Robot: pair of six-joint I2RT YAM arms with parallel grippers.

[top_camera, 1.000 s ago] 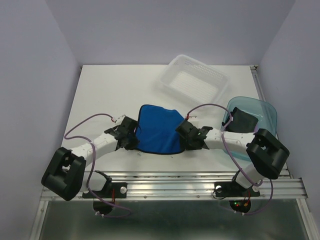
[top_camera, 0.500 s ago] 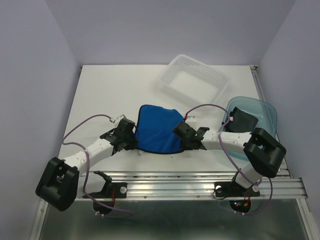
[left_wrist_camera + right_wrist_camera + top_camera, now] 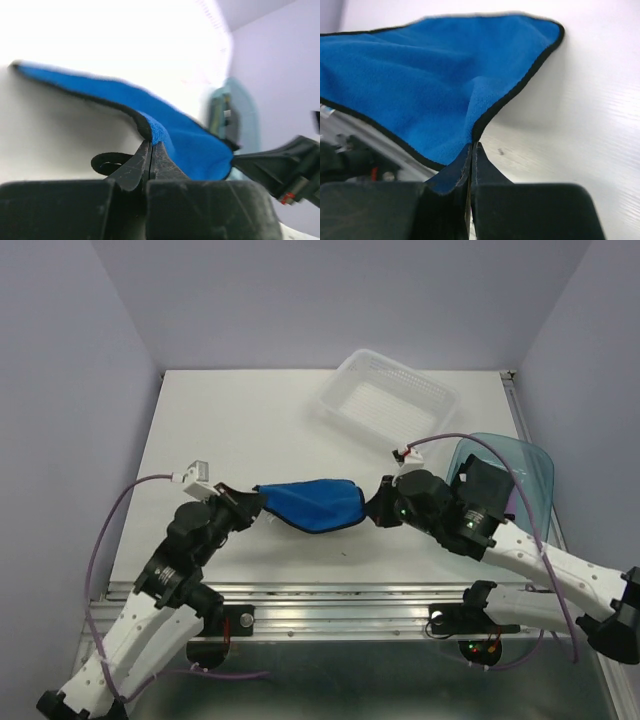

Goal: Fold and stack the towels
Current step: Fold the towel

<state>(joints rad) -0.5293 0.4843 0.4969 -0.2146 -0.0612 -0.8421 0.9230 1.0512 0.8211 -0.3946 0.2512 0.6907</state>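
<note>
Top view. Blue towel (image 3: pixel 308 506), dark-edged, hangs stretched as a narrow band over the near half of the white table (image 3: pixel 250 420), running left to right.

Left gripper (image 3: pixel 256 504): closed on the towel's left end; arm reaches in from the near-left corner.

Right gripper (image 3: pixel 377 510): closed on the towel's right end; arm reaches in from the near-right.

White perforated basket (image 3: pixel 390 400): far side of the table, right of centre, turned at an angle, well apart from the towel.

Blue-green translucent tray (image 3: pixel 532 468): right edge of the table. Black towel (image 3: pixel 487 480) lies inside it, partly hidden by the right arm.
</note>
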